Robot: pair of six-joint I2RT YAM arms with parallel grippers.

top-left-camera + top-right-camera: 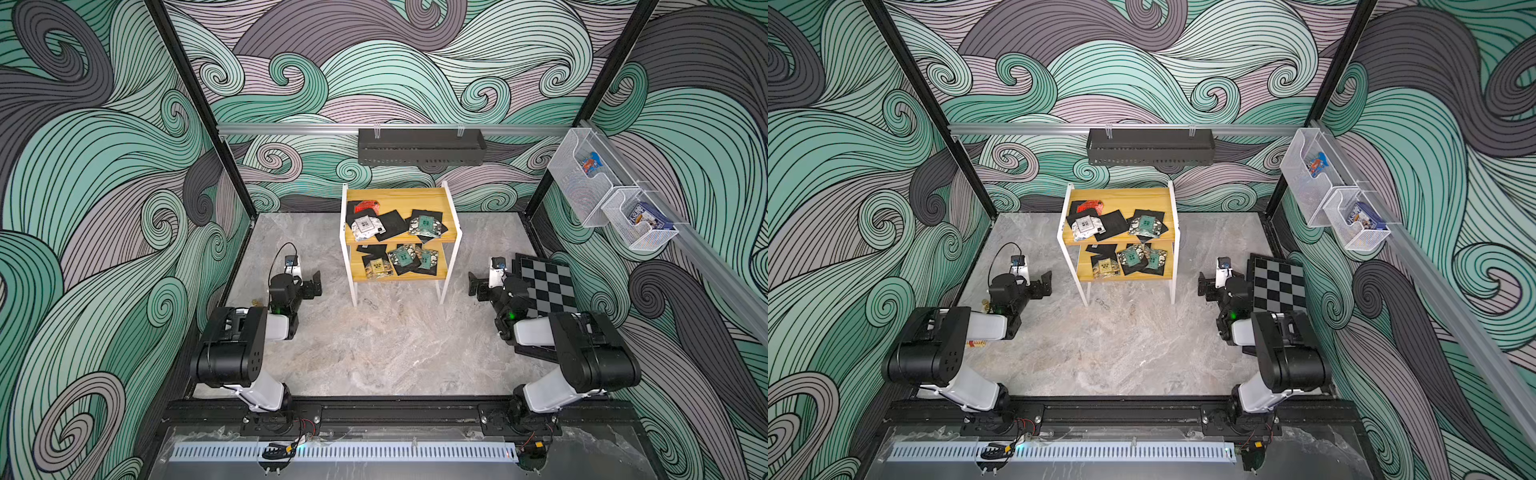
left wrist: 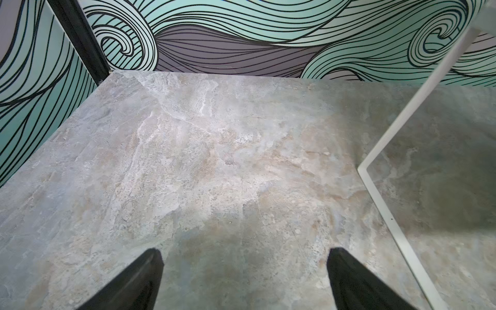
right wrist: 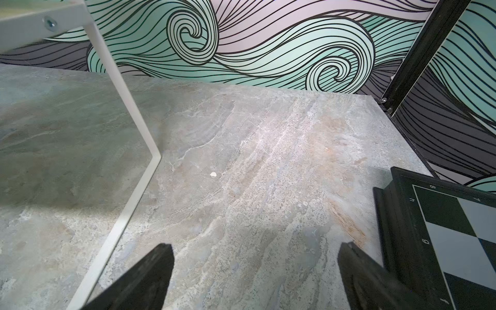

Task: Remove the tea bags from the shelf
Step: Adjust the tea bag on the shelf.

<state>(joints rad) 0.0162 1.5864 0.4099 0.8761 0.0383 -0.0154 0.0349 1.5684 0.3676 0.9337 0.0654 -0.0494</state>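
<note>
Toward the rear middle of the marble worktop (image 1: 395, 345) — the shelf (image 1: 432, 198), two yellow boards in a white frame. Spread over both boards and overlapping, the tea bags (image 1: 424, 222), none down on the worktop.

Upper board: a red-labelled one at the back left corner, a silver-white one at the front left, a black back in the middle, a teal one on the right. Lower board: a gold one at the front left, two teal ones to its right, black backs among them.

Off to the shelf's left and apart from it, the left pincer (image 1: 319, 283), low over the worktop. Spread wide in the wrist view, with only bare marble between the tips and a white shelf leg (image 2: 402, 128) off to one side.

Off to the shelf's right, also apart — the right pincer (image 1: 473, 284), likewise spread wide and pinching nothing. Just beside it, a chessboard (image 1: 546, 282) lying on the worktop.
</note>
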